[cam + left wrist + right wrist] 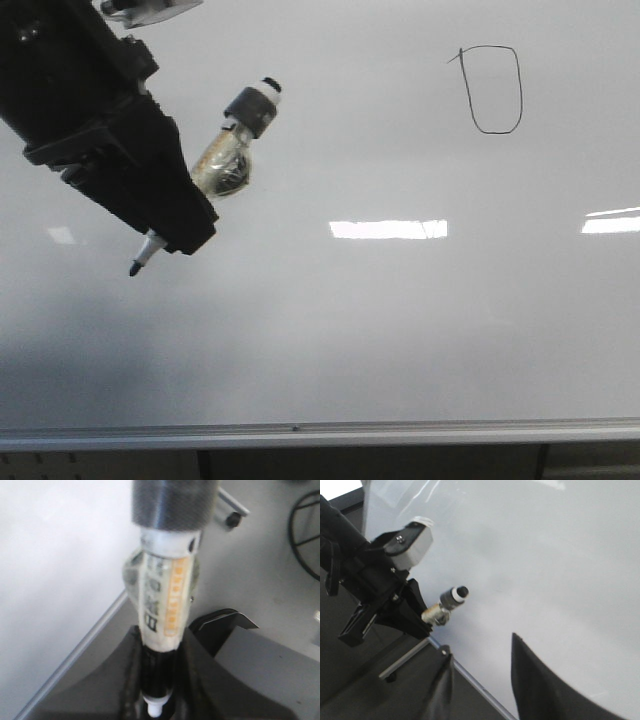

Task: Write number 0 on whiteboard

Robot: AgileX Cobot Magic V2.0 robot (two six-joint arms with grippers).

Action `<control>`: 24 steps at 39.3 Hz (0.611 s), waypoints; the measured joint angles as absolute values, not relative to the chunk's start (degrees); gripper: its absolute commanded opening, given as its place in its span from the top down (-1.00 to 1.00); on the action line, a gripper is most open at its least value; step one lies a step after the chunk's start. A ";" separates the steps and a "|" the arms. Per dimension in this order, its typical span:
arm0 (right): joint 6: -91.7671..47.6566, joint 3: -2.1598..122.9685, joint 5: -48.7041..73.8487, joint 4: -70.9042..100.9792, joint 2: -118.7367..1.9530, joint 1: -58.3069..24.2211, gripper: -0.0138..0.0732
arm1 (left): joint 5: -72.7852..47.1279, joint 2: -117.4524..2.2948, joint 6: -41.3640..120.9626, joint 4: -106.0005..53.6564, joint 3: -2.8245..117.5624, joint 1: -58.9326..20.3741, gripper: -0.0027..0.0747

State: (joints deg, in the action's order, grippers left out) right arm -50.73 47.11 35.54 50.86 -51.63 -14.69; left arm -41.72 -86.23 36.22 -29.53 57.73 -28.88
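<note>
The whiteboard [380,330] fills the front view. The number 0 [492,90] is a thin black loop at its upper right, with a tick at its upper left corner. My left gripper [185,232] is at the upper left, far from the 0, shut on a black-tipped marker [228,155] wrapped in clear tape. The marker's tip [134,268] points down-left. In the left wrist view the jaws [159,690] clamp the marker [165,600]. My right gripper [480,646] is open and empty over the board's edge. It sees the left gripper [412,620] and the marker [447,605].
A silver rail [300,432] runs along the board's lower edge. Bright light glints [388,229] lie at mid-board and at the right edge [612,222]. A black wire ring [305,535] stands off the board in the left wrist view.
</note>
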 measured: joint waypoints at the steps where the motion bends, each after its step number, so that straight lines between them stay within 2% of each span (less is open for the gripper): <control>1: -50.73 45.58 33.92 50.86 -49.96 -14.69 0.28 | -40.72 -86.23 33.59 -27.57 57.73 -28.75 0.98; 8: -50.74 32.53 24.78 50.82 -39.57 -14.69 0.83 | -37.71 -86.23 22.52 -20.71 57.73 -24.43 0.98; 17: -50.84 22.67 18.19 50.82 -28.74 -14.69 0.84 | -37.87 -86.23 20.10 -19.74 57.73 -12.10 0.98; 24: -50.84 21.74 16.10 50.82 -27.39 -14.69 0.84 | -37.68 -86.23 19.92 -19.52 57.73 -2.12 0.98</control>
